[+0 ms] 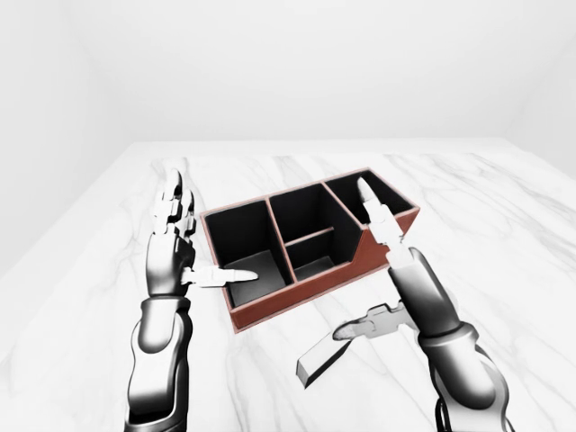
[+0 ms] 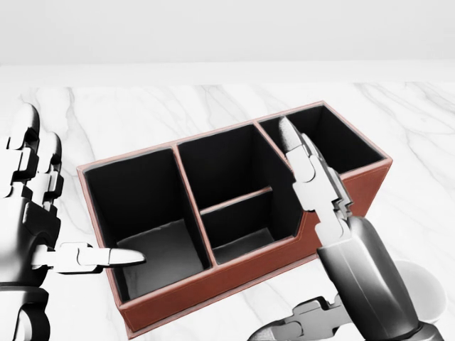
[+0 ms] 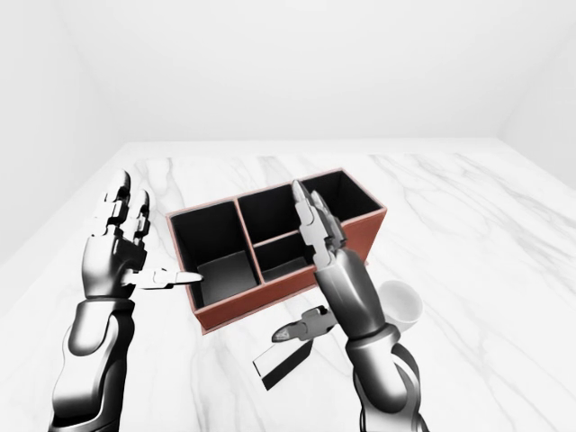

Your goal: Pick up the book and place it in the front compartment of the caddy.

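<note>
Book (image 1: 326, 356) lies flat on the marble worktop (image 1: 504, 234), its long axis slanting from lower left to upper right in the left-eye view, just below the caddy (image 1: 270, 310). Right hand (image 1: 382, 288), fingers spread, hovers over its upper end. Left hand (image 1: 175, 256) stands open beside the caddy's left end. A white cup (image 3: 401, 304) sits right of the right arm. Bare marble stretches all round.

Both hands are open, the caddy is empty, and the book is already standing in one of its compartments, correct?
Not quite. The book is not in the caddy; the left-eye view shows it lying on the marble table just below the caddy, under the right hand. The rest holds: the left hand and right hand are open, and the caddy's compartments are empty.
</note>
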Controlling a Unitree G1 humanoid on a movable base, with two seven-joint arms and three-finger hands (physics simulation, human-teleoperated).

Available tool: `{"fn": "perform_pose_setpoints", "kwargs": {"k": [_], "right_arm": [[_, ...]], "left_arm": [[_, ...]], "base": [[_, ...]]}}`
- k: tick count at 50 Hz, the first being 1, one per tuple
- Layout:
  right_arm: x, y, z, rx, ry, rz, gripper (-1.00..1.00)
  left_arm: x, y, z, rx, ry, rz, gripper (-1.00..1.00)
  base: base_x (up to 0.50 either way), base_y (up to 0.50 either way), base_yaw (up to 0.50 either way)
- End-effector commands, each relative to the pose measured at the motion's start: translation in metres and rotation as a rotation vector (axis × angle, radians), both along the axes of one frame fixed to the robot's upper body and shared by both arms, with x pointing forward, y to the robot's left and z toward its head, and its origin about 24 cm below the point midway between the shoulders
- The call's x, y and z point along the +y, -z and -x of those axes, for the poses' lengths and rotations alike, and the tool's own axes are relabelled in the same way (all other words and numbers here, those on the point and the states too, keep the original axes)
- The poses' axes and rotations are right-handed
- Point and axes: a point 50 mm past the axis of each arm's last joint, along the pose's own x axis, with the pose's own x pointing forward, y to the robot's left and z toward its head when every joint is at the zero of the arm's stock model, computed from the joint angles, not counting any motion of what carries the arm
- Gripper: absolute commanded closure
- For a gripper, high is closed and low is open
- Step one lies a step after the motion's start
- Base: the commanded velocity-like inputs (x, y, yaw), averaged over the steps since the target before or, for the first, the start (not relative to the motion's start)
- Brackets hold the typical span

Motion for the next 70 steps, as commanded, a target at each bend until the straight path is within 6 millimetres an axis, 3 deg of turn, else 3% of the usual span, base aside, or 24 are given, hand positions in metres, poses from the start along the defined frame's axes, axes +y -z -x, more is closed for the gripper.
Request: {"fn": "perform_pose_setpoints", "kwargs": {"k": [1,13,59,70], "right_arm": [[0.003,0.002,0.006,0.021,-0.009,0.043,-1.0],[0.004,0.012,0.011,0.072,0.003,0.076,-1.0],[0.011,0.004,0.029,0.047,0.006,0.198,-1.0],[0.008,0.018,0.028,0.088,0.076,0.234,-1.0]], "left_arm": [[0.0,0.001,0.0,0.006,0.0,0.0,-1.0],[0.0,0.003,-0.001,0.015,0.001,0.0,-1.0],[0.001,0.004,-0.002,0.017,-0.002,-0.001,-1.0],[0.0,0.003,-0.002,0.016,-0.002,-0.001,-1.0]], "base": [[0.0,0.0,0.0],[0.0,0.0,0.0],[0.0,0.0,0.0],[0.0,0.0,0.0]]}}
